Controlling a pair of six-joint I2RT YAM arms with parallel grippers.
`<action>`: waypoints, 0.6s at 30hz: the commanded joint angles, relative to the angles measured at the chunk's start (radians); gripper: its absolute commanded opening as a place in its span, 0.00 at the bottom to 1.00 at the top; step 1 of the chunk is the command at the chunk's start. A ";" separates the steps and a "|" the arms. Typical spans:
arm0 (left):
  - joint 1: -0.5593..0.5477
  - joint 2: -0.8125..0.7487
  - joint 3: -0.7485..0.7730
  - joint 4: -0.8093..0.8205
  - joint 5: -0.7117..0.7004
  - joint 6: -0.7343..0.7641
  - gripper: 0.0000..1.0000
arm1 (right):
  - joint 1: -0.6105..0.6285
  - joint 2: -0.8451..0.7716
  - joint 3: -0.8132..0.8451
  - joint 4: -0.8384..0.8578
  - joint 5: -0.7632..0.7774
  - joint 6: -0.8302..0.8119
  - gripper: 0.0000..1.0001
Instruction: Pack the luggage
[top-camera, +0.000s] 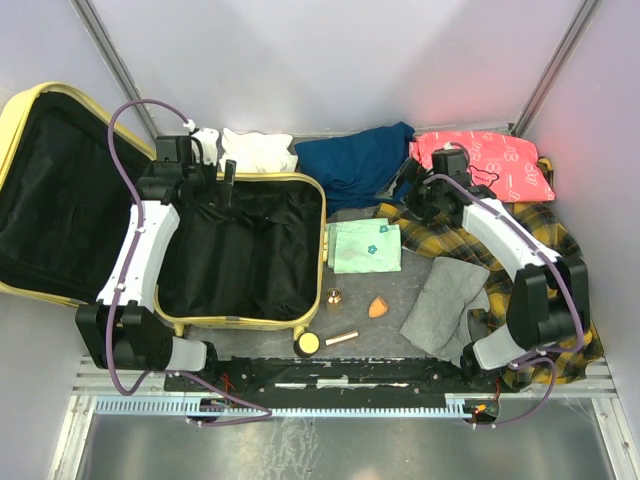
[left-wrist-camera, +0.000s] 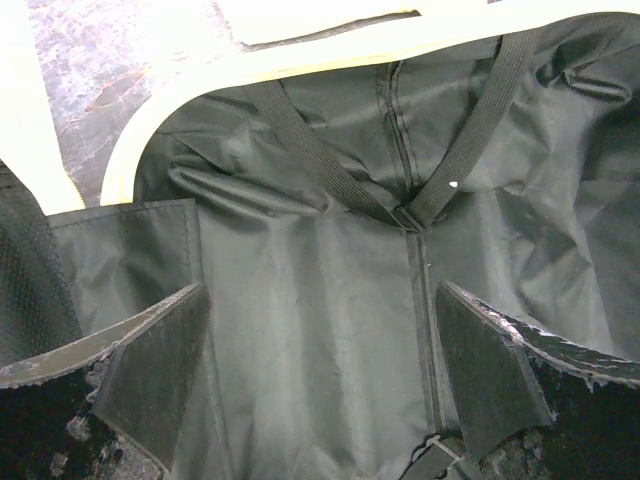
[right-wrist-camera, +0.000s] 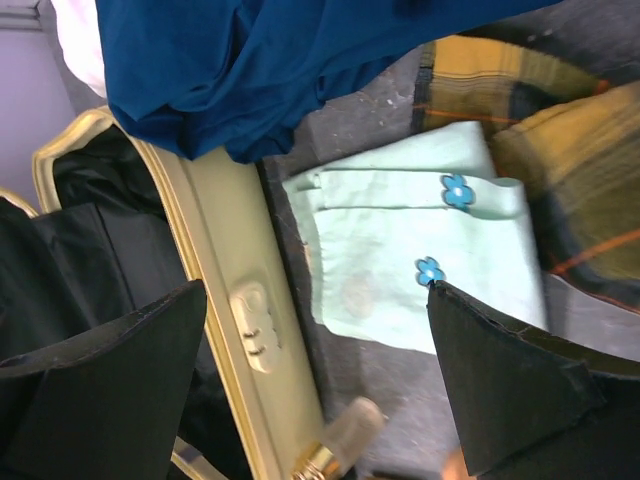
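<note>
Luggage (top-camera: 250, 260) lies open at frame left; we see left gripper (left-wrist-camera: 320, 292) and right gripper (right-wrist-camera: 315, 290) both spread, holding nothing.

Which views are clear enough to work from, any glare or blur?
Top external: evenly lit, sharp, pink cast on the wall above the pink printed pouch. Left wrist: suitcase lining crisp, slight sheen on folds. Right wrist: mint green cloth clear, small bottle at the bottom edge blurred.
</note>
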 joint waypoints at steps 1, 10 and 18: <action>-0.006 -0.030 -0.002 0.037 0.050 -0.068 0.99 | 0.047 0.073 0.034 0.181 0.071 0.234 0.99; -0.007 -0.045 -0.041 0.056 0.086 -0.089 0.99 | 0.093 0.275 0.145 0.145 0.175 0.580 1.00; -0.007 -0.061 -0.096 0.098 0.084 -0.095 0.99 | 0.113 0.454 0.324 0.098 0.228 0.634 1.00</action>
